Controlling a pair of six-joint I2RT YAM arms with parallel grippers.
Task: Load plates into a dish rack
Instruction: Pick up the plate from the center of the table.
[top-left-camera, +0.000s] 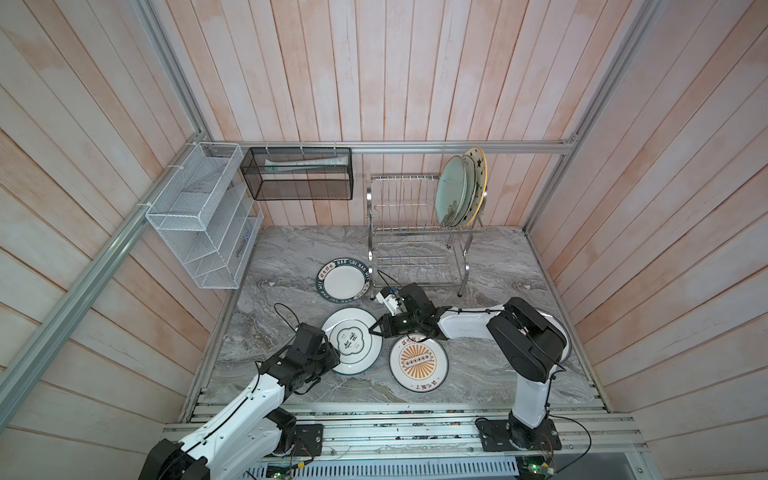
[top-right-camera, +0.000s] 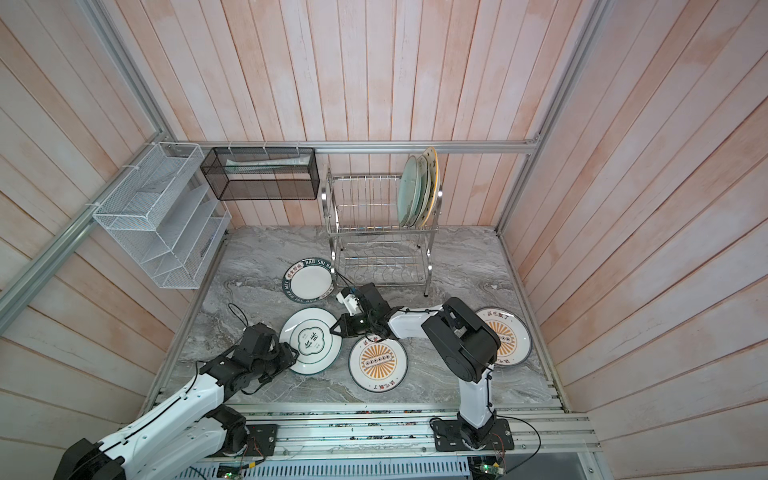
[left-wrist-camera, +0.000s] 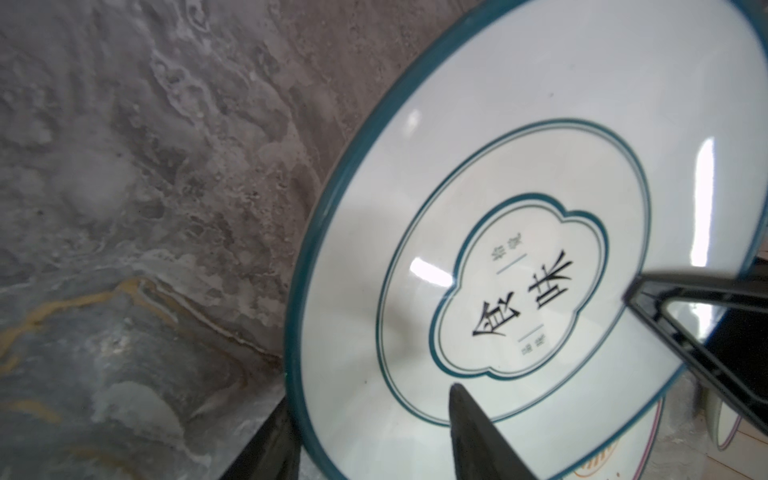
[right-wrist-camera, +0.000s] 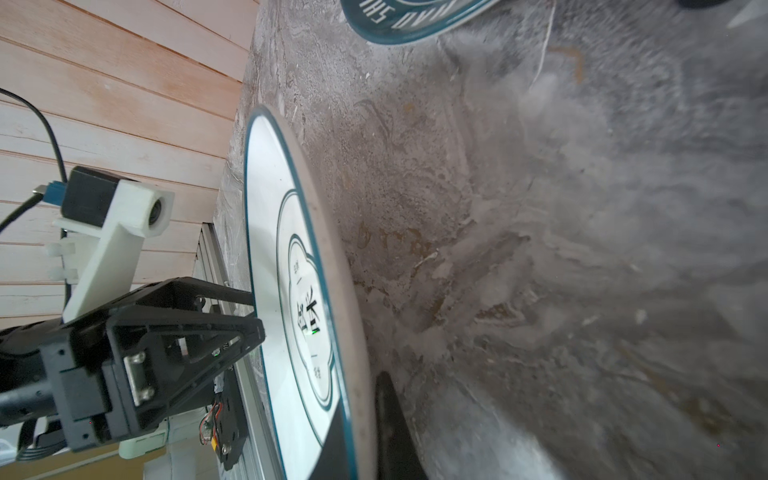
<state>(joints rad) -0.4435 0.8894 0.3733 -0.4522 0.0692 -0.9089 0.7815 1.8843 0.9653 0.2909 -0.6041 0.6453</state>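
Our right gripper (top-left-camera: 376, 330) is clamped on the rim of the green quatrefoil plate (top-left-camera: 353, 347), which sits well in front of the dish rack (top-left-camera: 415, 233), toward its left end. Our left gripper (top-left-camera: 333, 354) straddles the opposite rim, one finger above and one below. We cannot tell whether it presses. At the rack's right end, on the upper tier, three plates (top-left-camera: 453, 191) stand upright.

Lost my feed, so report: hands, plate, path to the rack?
Right hand shut on quatrefoil plate rim. Left hand astride opposite rim, grip unclear. Plate tilted. Lettered plate flat before rack.
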